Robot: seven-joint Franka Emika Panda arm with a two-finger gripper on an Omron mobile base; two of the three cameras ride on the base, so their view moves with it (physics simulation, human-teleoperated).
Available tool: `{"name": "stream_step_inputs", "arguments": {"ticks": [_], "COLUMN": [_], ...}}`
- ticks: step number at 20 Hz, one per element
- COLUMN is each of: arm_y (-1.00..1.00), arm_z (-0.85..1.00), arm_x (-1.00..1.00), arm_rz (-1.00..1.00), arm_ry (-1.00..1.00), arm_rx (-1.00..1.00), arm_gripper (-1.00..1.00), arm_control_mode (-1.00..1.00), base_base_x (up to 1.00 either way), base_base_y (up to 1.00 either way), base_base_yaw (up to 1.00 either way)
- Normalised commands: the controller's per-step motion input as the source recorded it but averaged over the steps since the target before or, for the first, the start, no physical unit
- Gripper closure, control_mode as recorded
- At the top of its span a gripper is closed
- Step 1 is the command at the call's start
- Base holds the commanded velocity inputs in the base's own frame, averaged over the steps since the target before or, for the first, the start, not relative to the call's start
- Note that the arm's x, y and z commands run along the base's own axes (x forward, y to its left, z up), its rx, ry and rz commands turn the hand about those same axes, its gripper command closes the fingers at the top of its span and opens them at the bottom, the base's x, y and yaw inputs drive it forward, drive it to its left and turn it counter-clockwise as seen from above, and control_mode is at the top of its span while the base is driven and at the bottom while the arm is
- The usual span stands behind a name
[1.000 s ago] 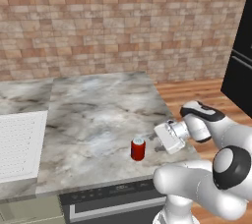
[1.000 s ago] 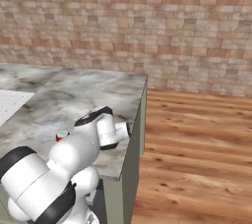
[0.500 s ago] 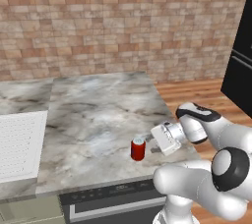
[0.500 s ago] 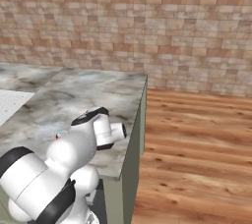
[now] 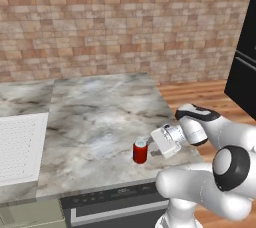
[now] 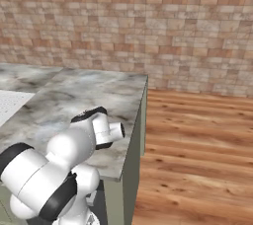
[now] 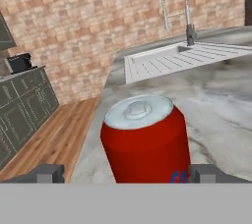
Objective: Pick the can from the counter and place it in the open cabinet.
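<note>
Marble counter (image 5: 95, 117) holds the upright can (image 5: 140, 151) just ahead of the released claw's (image 7: 127, 173) fingers, sink (image 7: 192, 53) beyond

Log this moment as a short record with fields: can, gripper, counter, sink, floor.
can: red can with silver top, upright on the counter near its front edge
gripper: gripper open, fingertips just short of the can, not closed on it
counter: marble counter
sink: white sink with a tall faucet, beyond the can in the hand view
floor: wooden floor beside the counter
</note>
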Motion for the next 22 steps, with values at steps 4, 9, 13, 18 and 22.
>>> {"name": "stream_step_inputs", "arguments": {"ticks": [4,9,13,18,22], "arm_y": [0.05,0.03,0.08,0.11,0.17], "arm_z": [-0.13,-0.11,-0.04,-0.01,0.00], "arm_x": [-0.01,0.00,0.00,0.00,0.00], "arm_rz": [0.00,0.00,-0.02,-0.01,0.00], "arm_ry": [0.01,0.00,0.00,0.00,0.00], "arm_rx": [0.00,0.00,0.00,0.00,0.00], "arm_gripper": [-1.00,-1.00,-1.00,-1.00,-1.00], "arm_control_mode": [-1.00,-1.00,-1.00,-1.00,-1.00], "base_base_x": [0.00,0.00,0.00,0.00,0.00], "base_base_y": [0.00,0.00,0.00,0.00,0.00], "base_base_yaw": [0.00,0.00,0.00,0.00,0.00]}}
